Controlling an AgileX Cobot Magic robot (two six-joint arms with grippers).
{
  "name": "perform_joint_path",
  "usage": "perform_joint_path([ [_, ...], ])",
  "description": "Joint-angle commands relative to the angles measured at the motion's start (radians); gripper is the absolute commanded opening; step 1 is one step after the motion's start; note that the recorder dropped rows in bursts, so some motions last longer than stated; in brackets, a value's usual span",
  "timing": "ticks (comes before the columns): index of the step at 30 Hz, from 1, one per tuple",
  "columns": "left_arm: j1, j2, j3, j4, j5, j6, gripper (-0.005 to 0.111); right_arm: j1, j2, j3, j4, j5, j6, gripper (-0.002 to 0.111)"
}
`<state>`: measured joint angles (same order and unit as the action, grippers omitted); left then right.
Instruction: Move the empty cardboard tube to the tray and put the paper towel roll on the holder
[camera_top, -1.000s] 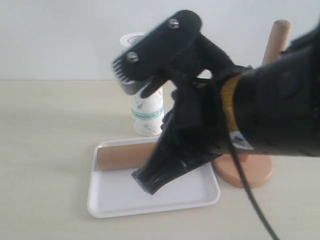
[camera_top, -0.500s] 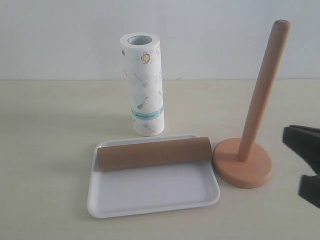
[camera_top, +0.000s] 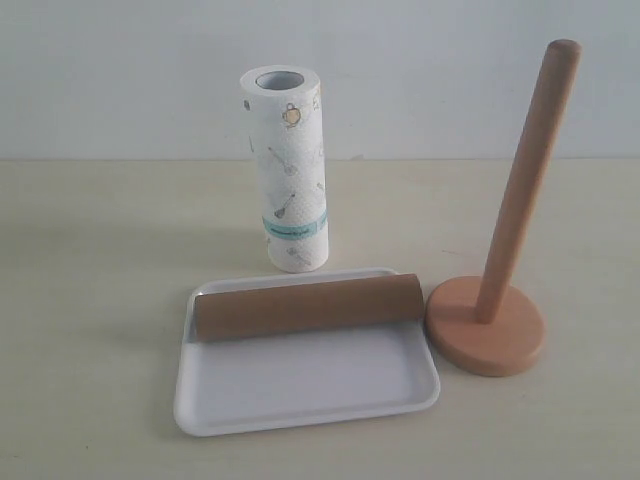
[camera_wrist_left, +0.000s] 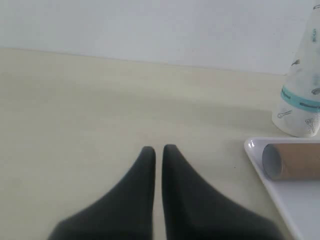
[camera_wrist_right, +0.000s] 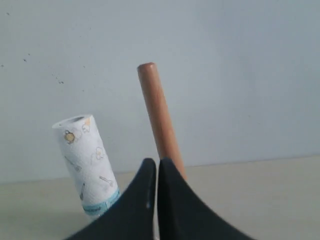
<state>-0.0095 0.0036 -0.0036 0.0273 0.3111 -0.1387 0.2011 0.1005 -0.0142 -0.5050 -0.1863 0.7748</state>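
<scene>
1. Long plain brown hollow cardboard tube (camera_top: 305, 308) lies on its side inside the shallow white rectangular plastic tray (camera_top: 310, 395), spanning nearly the tray's full width.
2. Rel. to left gripper (camera_wrist_left: 159, 149): tube + tray sit ahead & off to one side, well apart from the tips. The tube's open end is turned roughly toward the gripper.
3. Tall white paper towel roll (camera_top: 290, 170) w/ utensil drawings & teal band near its lower end stands upright on the table. It is just beyond the tray as seen from the left gripper, and not on the holder.
4. Light-brown wooden holder (camera_top: 485, 328), round disc base + slim upright dowel, stands bare, base just beside the tray's corner. Dowel rises straight ahead of the right gripper (camera_wrist_right: 157, 162); roll is ahead, off to one side.
5. Left gripper: jaws all but together, thin slit only, nothing btwn them. Well above the table.
6. Right gripper: same, jaws pressed nearly closed, empty.
7. Pale beige table (camera_top: 90, 300) under everything; plain white wall (camera_top: 120, 70) behind.
</scene>
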Motion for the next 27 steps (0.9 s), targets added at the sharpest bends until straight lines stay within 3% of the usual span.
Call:
perform_joint_path([
  [1,0.005,-0.004,0.004,-0.004,-0.001,0.002,0.005,-0.002,-0.009,0.014,-0.002,-0.144,0.014,0.001],
  [9,0.005,-0.004,0.004,-0.004,-0.001,0.002,0.005,-0.001,-0.009,0.014,-0.002,-0.119,0.037,0.001],
  [13,0.005,-0.004,0.004,-0.004,-0.001,0.002,0.005,-0.001,-0.009,0.014,0.018,0.005,-0.011,0.001],
  [16,0.005,-0.004,0.004,-0.004,-0.001,0.002,0.005,-0.001,-0.009,0.014,0.209,0.118,-0.187,0.001],
  [21,0.005,-0.004,0.004,-0.004,-0.001,0.002,0.005,-0.001,-0.009,0.014,0.690,0.221,-0.707,0.001],
  [27,0.005,-0.004,0.004,-0.004,-0.001,0.002,0.005,-0.003,-0.011,0.014,0.650,0.330,-0.785,0.001],
])
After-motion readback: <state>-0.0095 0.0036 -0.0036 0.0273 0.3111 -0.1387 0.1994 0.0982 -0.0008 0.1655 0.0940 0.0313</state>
